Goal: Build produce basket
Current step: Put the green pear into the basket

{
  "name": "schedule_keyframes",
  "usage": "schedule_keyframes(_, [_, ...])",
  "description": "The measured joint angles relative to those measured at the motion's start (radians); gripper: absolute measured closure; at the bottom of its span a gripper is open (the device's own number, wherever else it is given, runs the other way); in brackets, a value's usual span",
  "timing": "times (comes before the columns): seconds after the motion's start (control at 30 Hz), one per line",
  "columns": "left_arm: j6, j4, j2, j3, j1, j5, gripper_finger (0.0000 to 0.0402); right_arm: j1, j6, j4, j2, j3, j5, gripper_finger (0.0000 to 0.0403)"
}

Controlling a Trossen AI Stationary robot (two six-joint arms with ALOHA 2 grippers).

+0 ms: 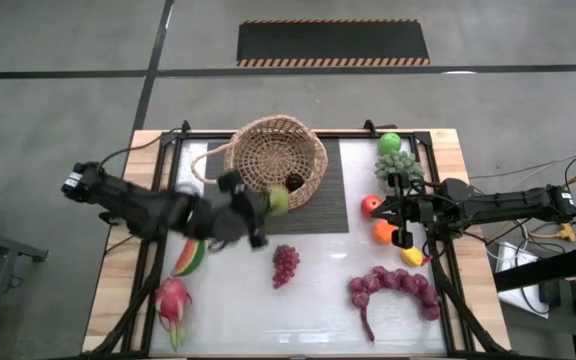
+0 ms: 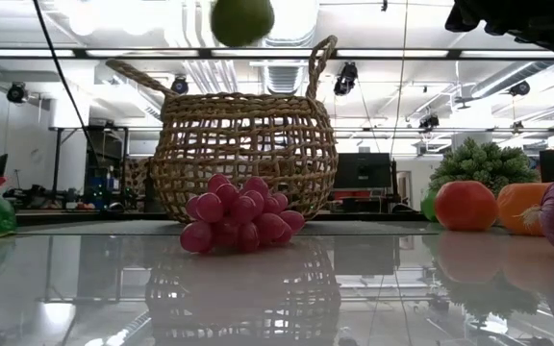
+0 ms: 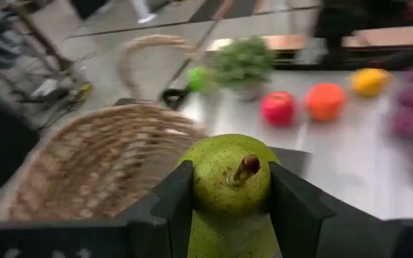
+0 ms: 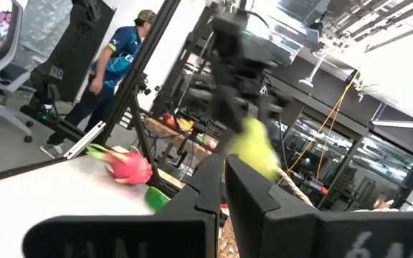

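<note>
Green and speckled, a pear-shaped fruit [image 3: 226,179] is clamped between the two dark fingers [image 3: 174,201] of the left gripper [image 1: 268,205], its brown stem pointing back toward the wrist. It is held clear of the tabletop, presumably so it can be carried over the rim rather than pushed along the table. The basket [image 1: 278,160] lies just beyond the fingertips, its woven wall close to the fruit and its mouth open toward the approach. Release over the opening appears to be the step in hand, though the fruit is not yet inside. A red grape bunch [image 1: 285,264] rests on the table near the fingers. The right gripper [image 1: 404,223] is parked with its fingers pressed together and empty, beside the red apple [image 1: 370,206] and orange [image 1: 384,232].
</note>
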Motion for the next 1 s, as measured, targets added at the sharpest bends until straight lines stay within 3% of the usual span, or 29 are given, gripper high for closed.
schedule_keyframes(0.17, [0.086,0.094,0.024,-0.041,0.220,0.135,0.0276,0.000,0.001,0.000,0.000,0.000,0.000,0.0390])
schedule_keyframes(0.37, [0.087,0.125,0.111,-0.085,0.374,0.148,0.0276,0.000,0.021,-0.005,0.000,0.000,0.000,0.0390])
schedule_keyframes(0.6, [0.086,0.128,0.228,-0.086,0.437,0.153,0.0269,0.000,0.038,-0.006,0.000,0.000,0.000,0.0390])
schedule_keyframes(1.0, [0.058,0.127,0.288,-0.086,0.508,0.157,0.0265,0.000,0.044,-0.006,0.000,0.000,0.000,0.0390])
